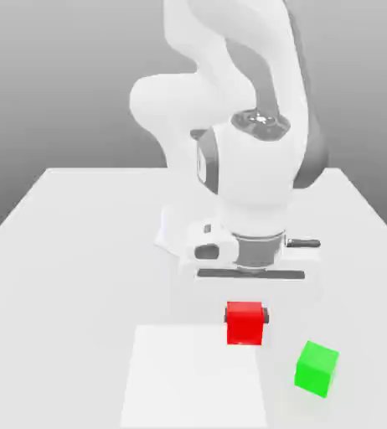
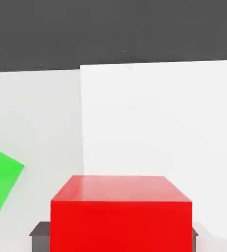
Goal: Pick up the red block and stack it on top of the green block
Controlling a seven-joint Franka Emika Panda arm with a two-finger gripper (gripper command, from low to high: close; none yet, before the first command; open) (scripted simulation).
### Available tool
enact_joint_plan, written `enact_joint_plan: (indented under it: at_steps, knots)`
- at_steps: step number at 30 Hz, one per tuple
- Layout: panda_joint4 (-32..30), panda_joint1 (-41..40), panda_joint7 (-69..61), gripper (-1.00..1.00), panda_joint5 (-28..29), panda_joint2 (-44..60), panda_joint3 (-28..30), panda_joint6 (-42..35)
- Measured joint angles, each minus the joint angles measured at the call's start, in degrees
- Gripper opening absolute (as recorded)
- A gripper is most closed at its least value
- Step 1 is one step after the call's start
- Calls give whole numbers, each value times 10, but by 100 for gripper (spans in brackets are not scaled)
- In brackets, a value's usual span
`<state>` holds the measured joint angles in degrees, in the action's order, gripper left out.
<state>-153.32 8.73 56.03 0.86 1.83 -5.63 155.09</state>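
Exterior view: the arm reaches down over the white table (image 1: 79, 243), and the gripper (image 1: 247, 317) is clamped on the red block (image 1: 245, 323), with a dark fingertip (image 1: 265, 316) showing against the block's side toward the exterior view's right. The block looks to be just off the surface, over the edge of a brighter white patch (image 1: 188, 377) on the table, though how far off I can't judge. The green block (image 1: 317, 367) sits on the table near the red one, toward the exterior view's right and closer to the camera, turned at an angle to it, not touching. Hand view: the red block (image 2: 121, 216) sits between the jaws, dark finger pads (image 2: 39, 236) pressed to both of its side faces, so the grasp reads as square and centred. The green block (image 2: 0, 184) shows off to one side, again rotated. Judgement: pick is done and we're in the carry step. Next move calls for more lift to clear the green block's top, a short sideways shift to sit directly above it, ideally a wrist turn to match its rotation, then a slow descent before letting go. Main risk is an off-centre landing.
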Motion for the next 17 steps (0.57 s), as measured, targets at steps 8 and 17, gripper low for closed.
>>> enact_joint_plan:
  at_steps: [8,17]
  knots:
    - [53,59,-67,-100,0,8,-38,-45]
    - [66,72,-48,100,40,105,-24,38]
